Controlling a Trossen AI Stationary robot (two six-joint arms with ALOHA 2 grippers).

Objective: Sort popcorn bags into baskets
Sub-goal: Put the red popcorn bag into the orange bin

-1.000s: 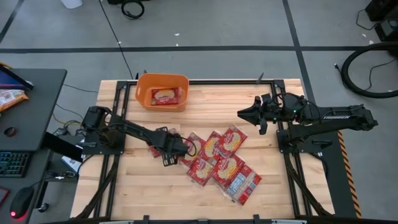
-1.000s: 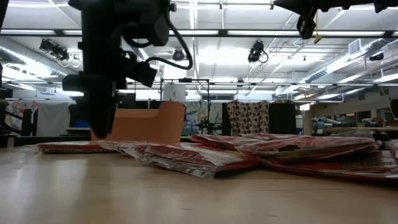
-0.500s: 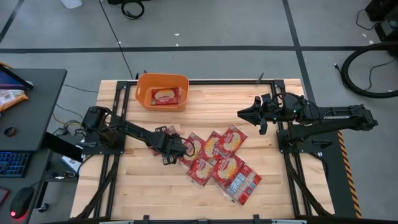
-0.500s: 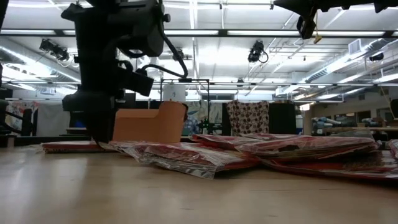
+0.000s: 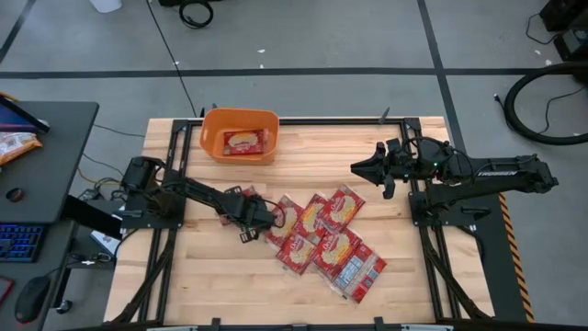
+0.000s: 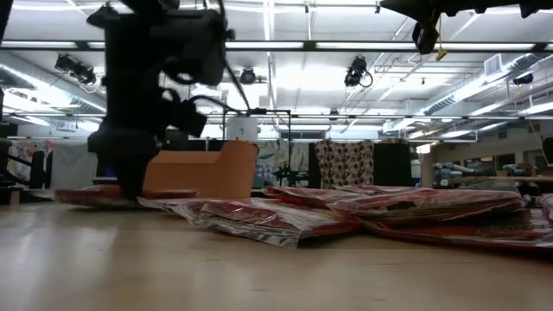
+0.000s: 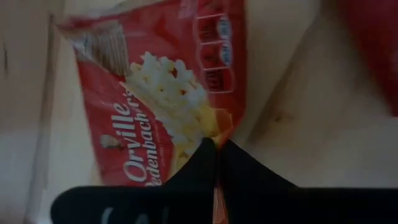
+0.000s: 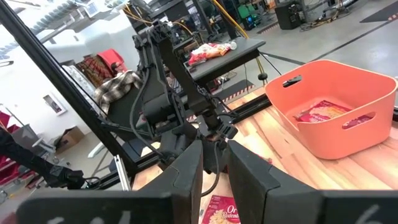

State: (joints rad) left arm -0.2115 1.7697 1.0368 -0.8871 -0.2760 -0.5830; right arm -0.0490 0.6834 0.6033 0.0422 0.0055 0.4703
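Several red popcorn bags (image 5: 323, 234) lie overlapping in the middle of the table. One more bag (image 5: 244, 142) lies inside the orange basket (image 5: 213, 138) at the far left. My left gripper (image 5: 260, 221) stands at the pile's left end, shut on a separate bag (image 7: 155, 106) that lies printed face up. My right gripper (image 5: 355, 168) hovers high over the table's right half, open with nothing between its fingers (image 8: 186, 171). My left gripper pinches one edge of the popcorn bag (image 7: 219, 132) between its two fingers, which point down from above. The bag is nearly flat and low over the table, with its held side (image 6: 112, 195) slightly raised.
The wooden table (image 5: 202, 276) has bare wood along its near and left parts. A desk with a keyboard and an orange-and-white snack bag (image 5: 14, 145) stands beyond the table's left edge. The right arm's base (image 5: 459, 198) is at the right edge.
My left gripper has shut on the edge of the bag at the pile's left end. In the low view the arm has shifted a little, and the bag's held side has come up slightly off the table.
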